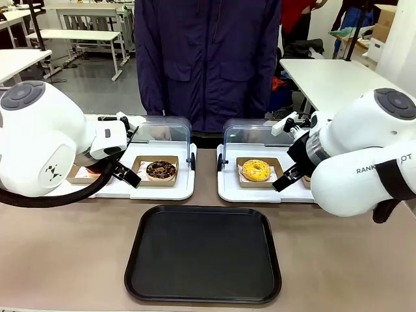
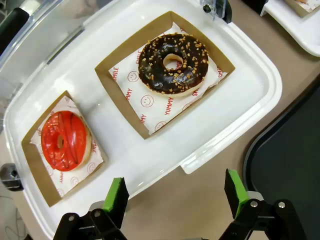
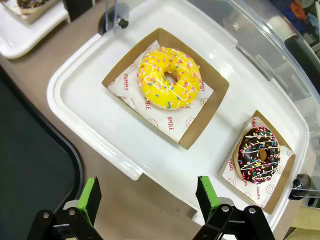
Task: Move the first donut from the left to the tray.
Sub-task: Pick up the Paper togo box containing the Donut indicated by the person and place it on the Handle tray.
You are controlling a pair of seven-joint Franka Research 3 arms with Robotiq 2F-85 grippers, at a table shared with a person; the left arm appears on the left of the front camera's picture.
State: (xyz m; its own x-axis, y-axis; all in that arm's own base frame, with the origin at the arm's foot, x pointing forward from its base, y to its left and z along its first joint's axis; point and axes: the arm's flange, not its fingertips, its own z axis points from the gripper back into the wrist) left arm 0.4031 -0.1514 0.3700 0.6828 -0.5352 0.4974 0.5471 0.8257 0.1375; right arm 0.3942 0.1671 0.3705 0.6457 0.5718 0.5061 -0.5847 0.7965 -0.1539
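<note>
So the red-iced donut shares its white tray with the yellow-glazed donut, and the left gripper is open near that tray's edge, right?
Not quite. The left wrist view shows the red-iced donut sharing its white tray with the chocolate-glazed donut, not a yellow one. The left gripper is indeed open near that tray's edge.

Front across tray (image 1: 203, 257); 2 wrist views above

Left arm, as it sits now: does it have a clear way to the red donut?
Probably yes. The left gripper is open above the white tray near its rim, the clear lid stands open, and nothing covers the red donut. It lies off to one side, though.
</note>
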